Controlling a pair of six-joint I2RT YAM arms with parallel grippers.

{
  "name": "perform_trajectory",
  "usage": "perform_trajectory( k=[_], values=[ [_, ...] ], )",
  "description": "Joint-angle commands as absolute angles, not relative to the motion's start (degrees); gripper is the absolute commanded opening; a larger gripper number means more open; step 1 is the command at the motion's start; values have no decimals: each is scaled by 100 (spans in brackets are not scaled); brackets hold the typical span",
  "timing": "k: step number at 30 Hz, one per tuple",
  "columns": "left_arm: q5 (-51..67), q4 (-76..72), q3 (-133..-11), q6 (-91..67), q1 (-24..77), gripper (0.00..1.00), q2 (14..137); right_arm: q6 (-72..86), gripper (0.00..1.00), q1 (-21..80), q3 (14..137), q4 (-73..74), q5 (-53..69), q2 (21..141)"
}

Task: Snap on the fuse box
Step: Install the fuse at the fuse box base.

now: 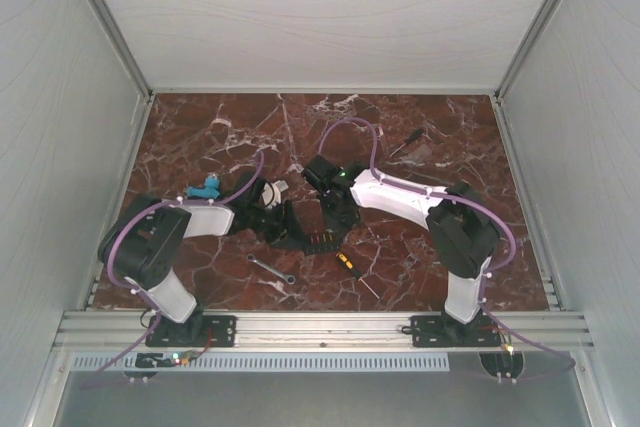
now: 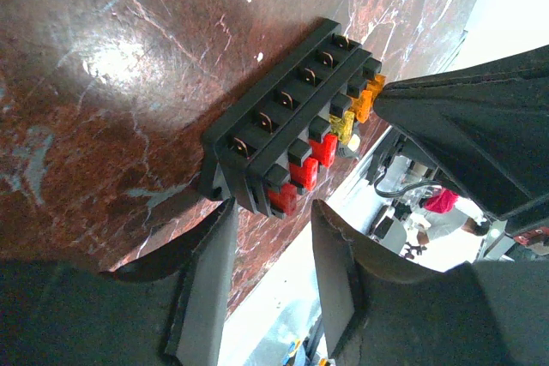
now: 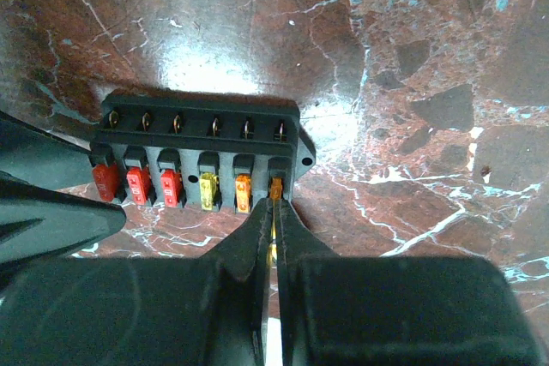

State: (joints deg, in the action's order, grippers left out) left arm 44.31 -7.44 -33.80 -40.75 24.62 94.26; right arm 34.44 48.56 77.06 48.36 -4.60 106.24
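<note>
The small black plastic fuse box (image 3: 202, 139), judged light and stiff, wants holding by its ends; left gripper (image 2: 274, 220) gapes at its red end, right gripper (image 3: 274, 212) seemingly pinches its orange fuse (image 3: 275, 188).

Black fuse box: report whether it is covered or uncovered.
Uncovered: the black rectangular plastic fuse box shows its red and yellow fuses bare.

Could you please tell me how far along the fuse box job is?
All six fuses sit in the fuse box. The right claw pinches the end orange fuse, perhaps seating it; the left claw hovers open at the red end. The fuses lie bare, so the cover is not yet snapped on.
</note>
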Motion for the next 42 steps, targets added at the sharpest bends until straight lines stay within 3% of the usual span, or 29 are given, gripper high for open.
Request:
perform_trajectory(
  k=[1, 14, 22, 26, 42],
  values=[
    [4403, -778, -3555, -4069, 2435, 40, 9395, 3550, 0, 4829, 7621, 5112, -465, 11053],
    [4403, -783, -3551, -4078, 2435, 40, 9421, 3464, 0, 4938, 7137, 4773, -642, 12029],
    [4252, -631, -3624, -4038, 2432, 41, 9168, 2859, 2, 4990, 7385, 4263, -659, 10376],
    [4025, -435, -3673, -3984, 2435, 49, 8831, 2718, 13, 5067, 7331, 4070, -419, 9720],
    [2247, 1202, -3780, -3538, 1776, 81, 6945, 2953, 13, 5607, 6590, 3240, 192, 10054]
  ],
)
